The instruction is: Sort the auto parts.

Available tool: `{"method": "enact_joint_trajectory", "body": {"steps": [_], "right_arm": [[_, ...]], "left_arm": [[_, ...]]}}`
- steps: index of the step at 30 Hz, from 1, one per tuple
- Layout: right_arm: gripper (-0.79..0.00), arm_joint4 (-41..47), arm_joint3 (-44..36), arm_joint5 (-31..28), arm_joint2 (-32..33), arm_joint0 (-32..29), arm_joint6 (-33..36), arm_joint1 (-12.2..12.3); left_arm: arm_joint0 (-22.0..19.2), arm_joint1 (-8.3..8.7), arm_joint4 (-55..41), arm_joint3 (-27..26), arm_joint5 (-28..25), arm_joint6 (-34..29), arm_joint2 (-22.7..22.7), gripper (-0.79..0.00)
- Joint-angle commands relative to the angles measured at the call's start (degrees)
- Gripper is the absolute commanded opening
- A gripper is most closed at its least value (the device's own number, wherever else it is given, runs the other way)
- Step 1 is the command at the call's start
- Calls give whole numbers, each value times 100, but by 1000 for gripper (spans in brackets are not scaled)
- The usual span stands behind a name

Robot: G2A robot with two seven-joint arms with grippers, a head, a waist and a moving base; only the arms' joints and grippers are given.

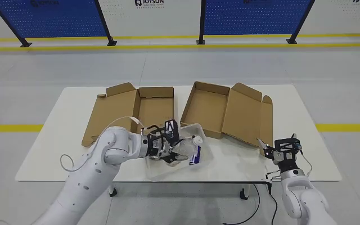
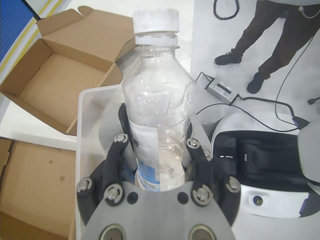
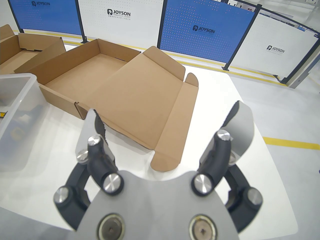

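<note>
At 6 o'clock on the white table [image 1: 50, 146], close to the front edge, stands a clear plastic bin [image 1: 195, 127]. Over this bin hangs the left gripper [image 1: 169, 147], and its two dark fingers [image 2: 117, 151] are pinching a clear, crumpled plastic bottle [image 2: 157, 106] low on its body, where a white and blue label wraps it. The bottle has a white cap [image 2: 156, 23] at the end away from the gripper, and it points toward 3 o'clock across the bin. The bottle is held clear of the bin's floor. In the left wrist view the bin's pale wall [image 2: 82, 126] runs beside and behind the bottle.

At 11 o'clock lies an open cardboard box [image 1: 154, 109], its lid [image 1: 112, 115] folded flat outward toward 9 o'clock. At 1 o'clock lies a second open cardboard box [image 1: 208, 109], its lid [image 1: 244, 115] spread flat toward 3 o'clock with small flaps at the end. The two boxes sit just beside each other, and the bin's far corner comes near the gap between them.

At 4 o'clock, near the table's front right corner, the right gripper [image 1: 278, 145] hovers with its toothed metal fingers [image 3: 96, 126] spread wide apart and nothing between them. It is well apart from the bin and near the free edge of the right box's lid [image 3: 140, 96]. Through the bin's wall [image 3: 22, 96] in the right wrist view some dark pieces with a touch of yellow show, too blurred to name.
</note>
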Motion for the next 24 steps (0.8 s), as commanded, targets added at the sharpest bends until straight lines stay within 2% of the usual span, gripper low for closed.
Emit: {"method": "enact_joint_trajectory", "body": {"steps": [1,6,14,17,24], "right_arm": [[0,0,0,0,0,0,0,0],[0,0,0,0,0,0,0,0],[0,0,0,0,0,0,0,0],[0,0,0,0,0,0,0,0],[0,0,0,0,0,0,0,0]], "left_arm": [[10,26,-34,62,-90,18,-52,-785],[-10,67,-88,122,-253,54,-78,-785],[-27,102,233,-10,-134,203,-84,-785],[20,104,346,-35,119,504,-176,-785],[319,111,665,-117,1091,1535,-586,-785]]}}
